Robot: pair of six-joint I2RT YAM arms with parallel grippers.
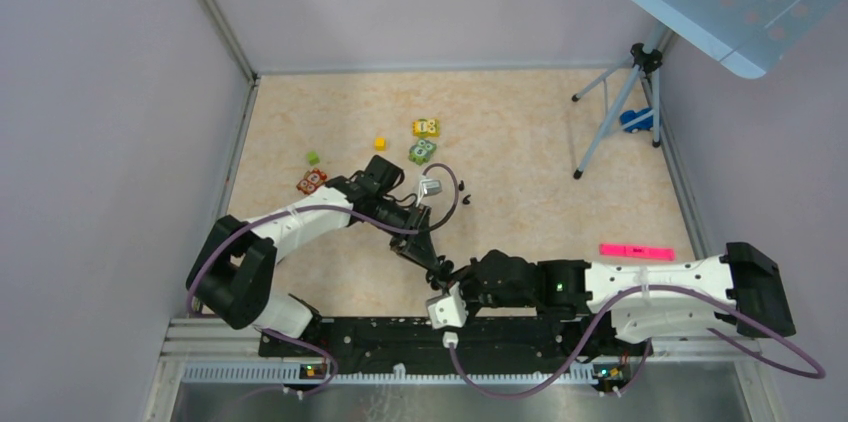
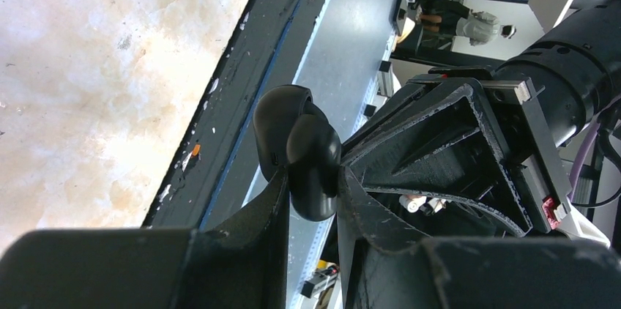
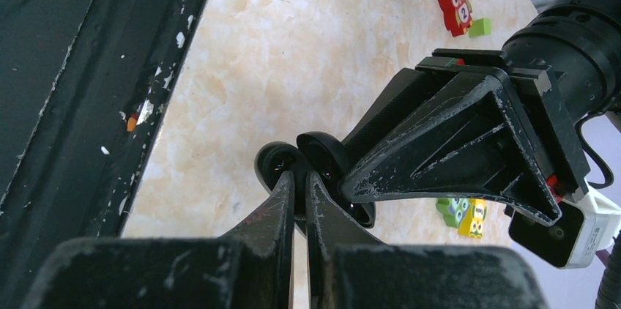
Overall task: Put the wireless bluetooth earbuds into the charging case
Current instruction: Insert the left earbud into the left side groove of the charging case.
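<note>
Pinched in mid-air over the near middle of the worktop point(image 1: 520, 142): the charging case point(image 2: 296, 140), black, its two rounded halves parted. Clamped around it from the far left, the left gripper point(image 2: 311, 188); clenched on a thin edge of it from the right, the right gripper point(image 3: 299, 181). Loose on the worktop farther off, just right of the left arm's cable loop point(image 1: 452, 192): the earbuds point(image 1: 463, 185), two tiny black specks. Farther still, to the left, coloured toy blocks point(image 1: 426, 127)

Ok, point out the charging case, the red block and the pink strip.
charging case point(image 2: 311, 149): left wrist view, rounded shell.
red block point(image 3: 455, 6): right wrist view, printed face.
pink strip point(image 1: 636, 251): top view, middle.
</note>
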